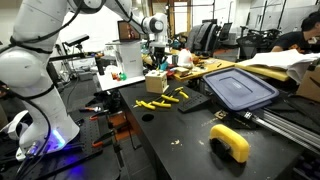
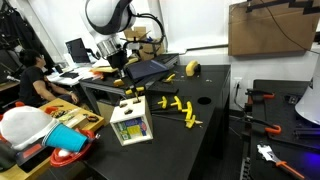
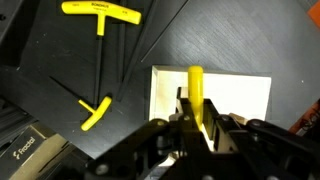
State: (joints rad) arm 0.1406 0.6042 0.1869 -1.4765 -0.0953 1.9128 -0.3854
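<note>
My gripper (image 3: 197, 118) is shut on a yellow T-handle hex key (image 3: 196, 85); its yellow bar runs up between the fingers. Directly under it is the pale top of a small box-like holder (image 3: 250, 100). In both exterior views the gripper (image 1: 155, 62) (image 2: 124, 84) hangs just above that holder (image 1: 155, 84) (image 2: 131, 122) on the black table. Two more yellow T-handle keys (image 3: 100, 12) (image 3: 96, 112) lie on the table beside the holder in the wrist view. The tool's lower end is hidden by the fingers.
Several loose yellow keys (image 1: 165, 98) (image 2: 180, 108) lie on the black table. A dark blue bin lid (image 1: 240, 88) (image 2: 150, 70) lies further off. A yellow curved object (image 1: 230, 142) sits near the table edge. Red-handled tools (image 2: 260, 97) lie on a side bench.
</note>
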